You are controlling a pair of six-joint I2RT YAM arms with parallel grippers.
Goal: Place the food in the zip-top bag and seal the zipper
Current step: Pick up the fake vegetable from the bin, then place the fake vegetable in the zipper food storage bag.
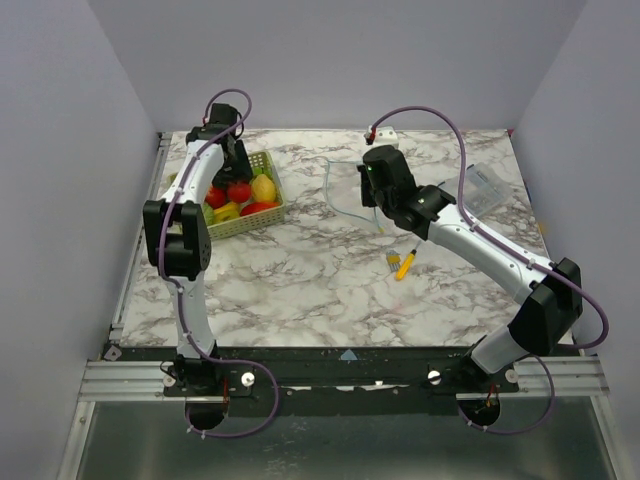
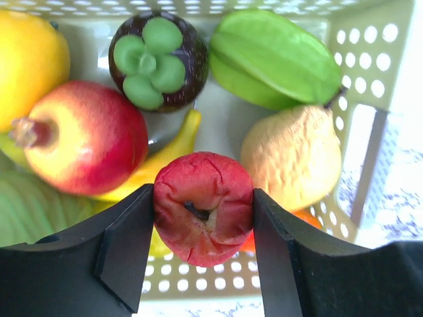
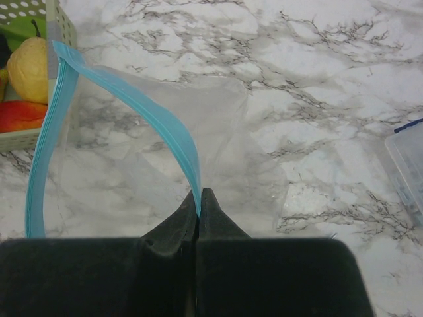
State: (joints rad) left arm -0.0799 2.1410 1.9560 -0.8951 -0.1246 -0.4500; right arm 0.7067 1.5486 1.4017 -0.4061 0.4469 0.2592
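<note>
- Wrinkled red fruit (image 2: 203,216): pinched between my left fingers (image 2: 122,247), above the other fruit (image 2: 86,135).
- Clear bag (image 3: 165,139): limp, mouth gaping open.
- Blue zipper (image 3: 41,152): unsealed, one strip nipped by my right fingers (image 3: 172,231).

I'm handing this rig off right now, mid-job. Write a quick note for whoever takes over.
Left gripper: shut on a red fruit at the basket.
Right gripper: shut on the zipper, holding the bag mouth open above the table.
Done: one fruit gripped, bag mouth open. Nothing shows inside the bag.
To do: carry that fruit to the bag, then the other food from the basket, then seal the zipper.
</note>
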